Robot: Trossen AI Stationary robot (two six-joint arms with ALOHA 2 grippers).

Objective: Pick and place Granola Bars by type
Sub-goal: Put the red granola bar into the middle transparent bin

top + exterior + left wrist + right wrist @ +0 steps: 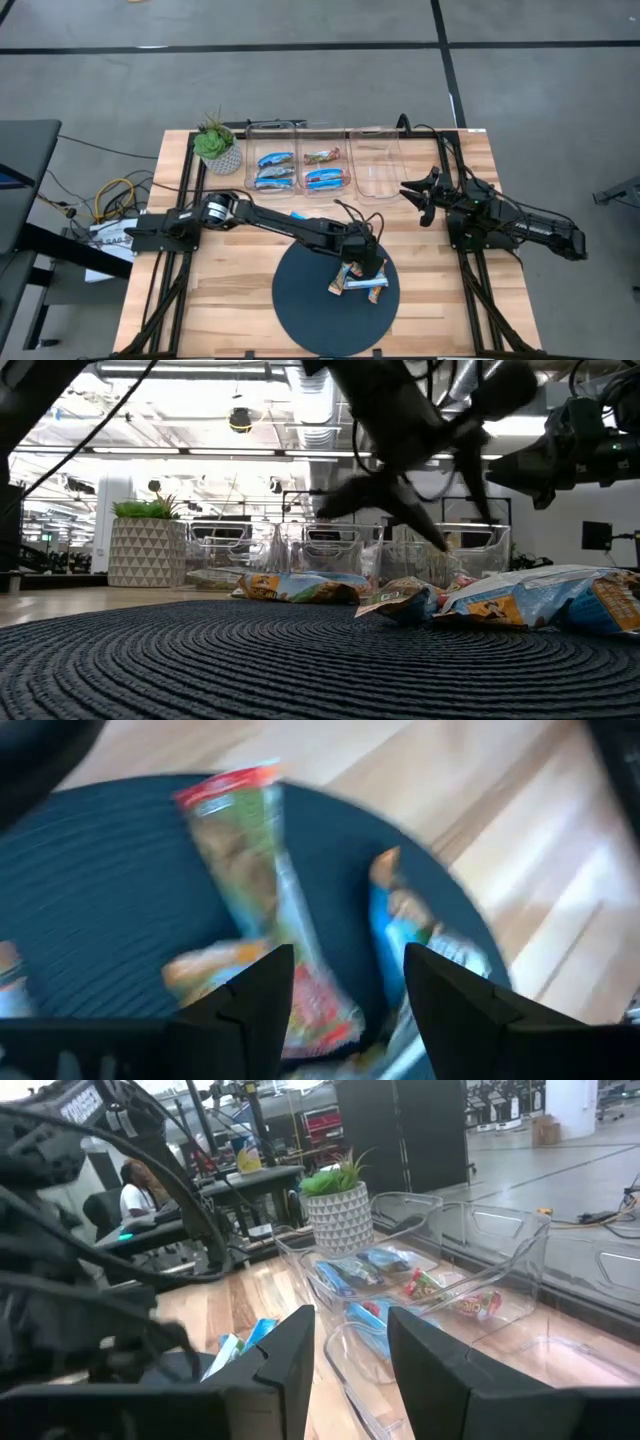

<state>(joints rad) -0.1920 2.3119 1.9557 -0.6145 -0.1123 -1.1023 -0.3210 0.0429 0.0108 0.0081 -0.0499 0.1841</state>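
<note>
Several granola bars point(358, 282) lie in a loose heap on the dark round mat point(310, 310). My left gripper point(368, 262) hangs open just above them, slanting down. In the left wrist view its fingers point(262, 988) stand either side of a green-and-red bar point(258, 870), with a blue bar point(400, 930) and an orange one point(205, 968) beside it. I cannot tell whether it touches any bar. The low view shows the heap point(410, 598) under the blurred fingers. My right gripper point(418, 192) waits open at the table's right.
Three clear bins stand at the far edge: the left one point(274, 170) holds blue bars, the middle one point(325, 168) a red-green bar and two blue ones, and the right one point(376, 165) shows nothing inside. A blue bar point(300, 213) lies on the wood. A potted plant point(215, 146) stands far left.
</note>
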